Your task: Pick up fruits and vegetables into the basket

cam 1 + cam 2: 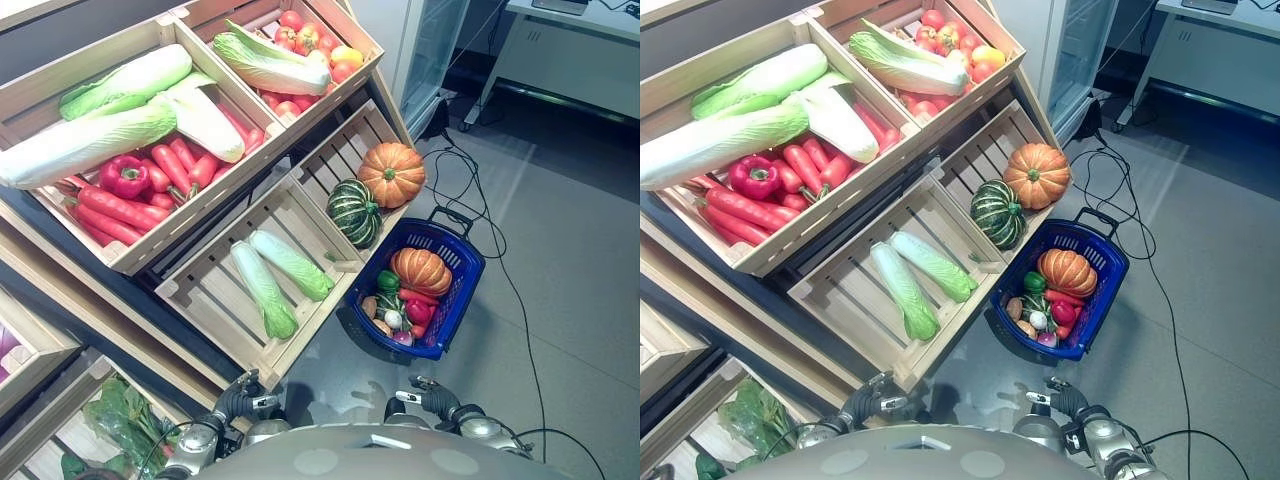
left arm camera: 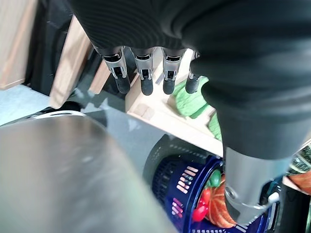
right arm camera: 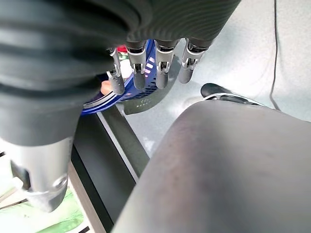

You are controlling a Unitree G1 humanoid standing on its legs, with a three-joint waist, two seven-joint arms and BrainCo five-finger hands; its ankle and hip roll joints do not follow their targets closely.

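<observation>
Hanging idle at frame bottom, left hand [image 2: 146,73] and right hand [image 3: 155,68], fingers straight, holding nothing; waiting short of half-filled basket [image 1: 462,290], cabbage in lower crate likely next.

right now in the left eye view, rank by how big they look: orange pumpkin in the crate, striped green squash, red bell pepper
1. orange pumpkin and striped green squash: too alike to rank.
2. red bell pepper: clearly smallest.

Basket [image 1: 462,290] top open; crate [image 1: 215,290] crowds its left.
</observation>
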